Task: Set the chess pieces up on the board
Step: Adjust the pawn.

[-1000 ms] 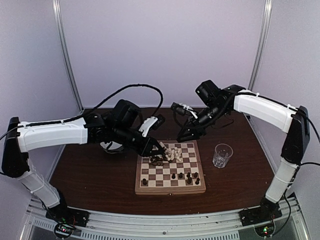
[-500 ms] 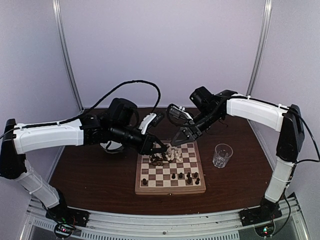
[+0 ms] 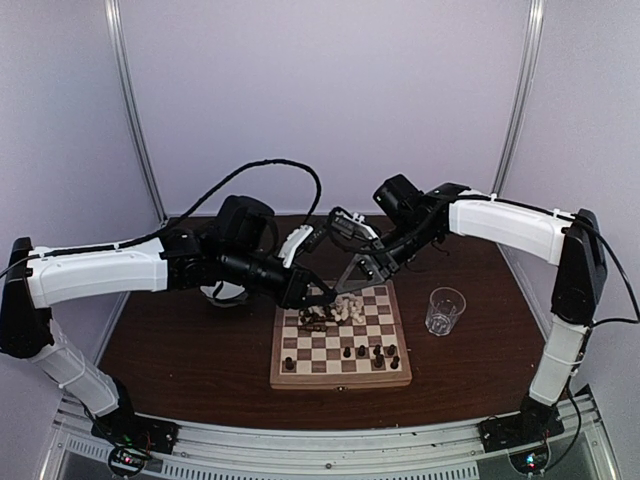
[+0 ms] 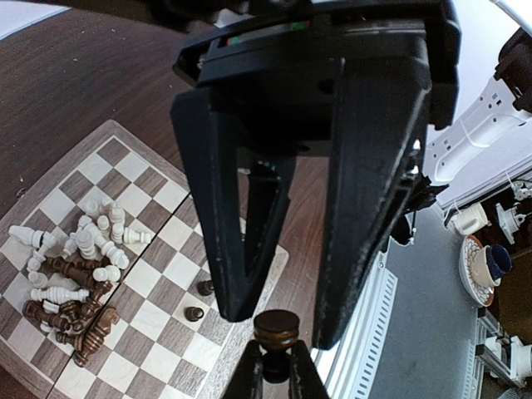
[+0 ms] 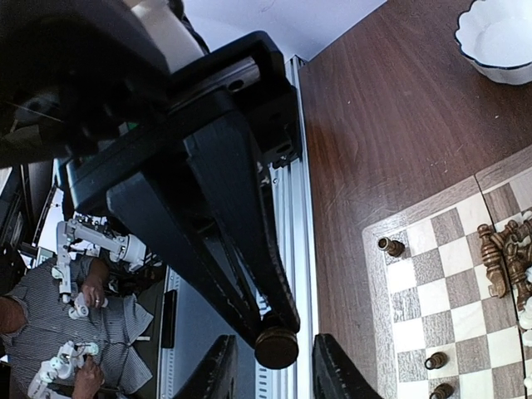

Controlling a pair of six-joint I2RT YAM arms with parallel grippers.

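The board [image 3: 340, 379] lies mid-table with a heap of cream and dark chess pieces [image 3: 335, 310] on its far half. Several dark pawns [image 3: 362, 351] stand along its near rows. Above the board's far edge, my left gripper [image 3: 327, 294] is shut on a dark chess piece [image 4: 276, 331], pinched at its stem with the round base [image 5: 276, 347] pointing outward. My right gripper [image 3: 349, 284] meets it tip to tip. It is open, and its fingers [image 4: 370, 208] straddle that base with a gap on each side.
A clear glass [image 3: 444, 310] stands on the brown table right of the board. A white scalloped bowl [image 5: 499, 37] sits left of the board. The metal rail [image 3: 330, 440] runs along the near table edge.
My right gripper has swung left and down to the left gripper and narrowed its jaws around the held piece. The left gripper has lifted slightly off the heap.
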